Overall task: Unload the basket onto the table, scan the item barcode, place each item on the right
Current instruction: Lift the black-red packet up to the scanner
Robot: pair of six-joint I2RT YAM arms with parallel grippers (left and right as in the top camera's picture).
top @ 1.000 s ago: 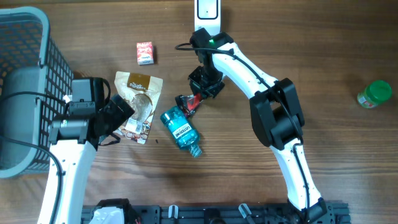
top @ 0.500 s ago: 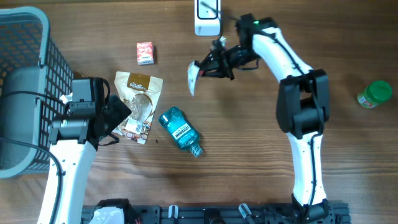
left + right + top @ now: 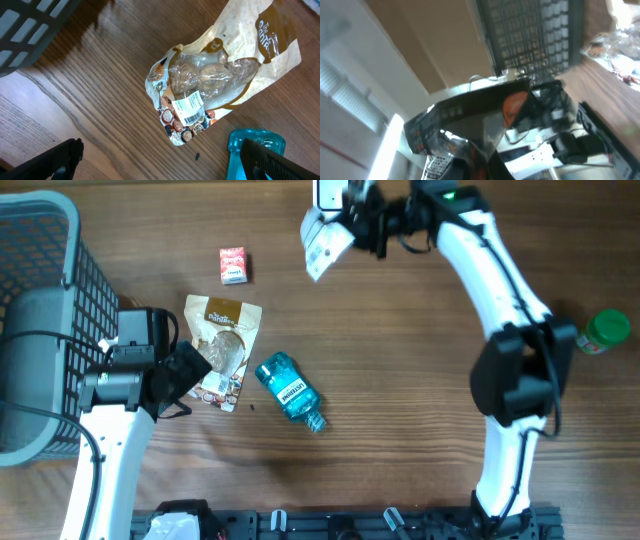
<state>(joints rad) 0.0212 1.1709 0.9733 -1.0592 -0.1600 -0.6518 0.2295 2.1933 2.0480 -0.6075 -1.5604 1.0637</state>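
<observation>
1. one basket (image 3: 40, 240) stands far to the left of the scanner (image 3: 330, 194); nothing about it has changed.
2. the left gripper (image 3: 190, 378), down and to the left of the scanner, has not moved over the last second; its jaws are spread wide above the snack pouch (image 3: 222, 345) and hold nothing.
3. the small red box (image 3: 233, 265), left of the scanner, and the blue bottle (image 3: 290, 390), well below the scanner, lie where they lay.
4. the flat packet (image 3: 322, 242) is the thing that moved; a second ago it was low over the table, well below the scanner; now it hangs lifted just below the scanner, near its face.
5. the right gripper (image 3: 358, 215), just right of the scanner, carried it there; its jaws are pressed together, pinching the packet by one edge; the right wrist view is too blurred to add more.
6. the green jar (image 3: 603, 330), far right of the scanner, is untouched.
7. as a judgement, pick and carry look done and the scan itself is now in hand; whether the barcode side faces the scanner cannot be told, so a small turn of the packet may yet be needed.
</observation>
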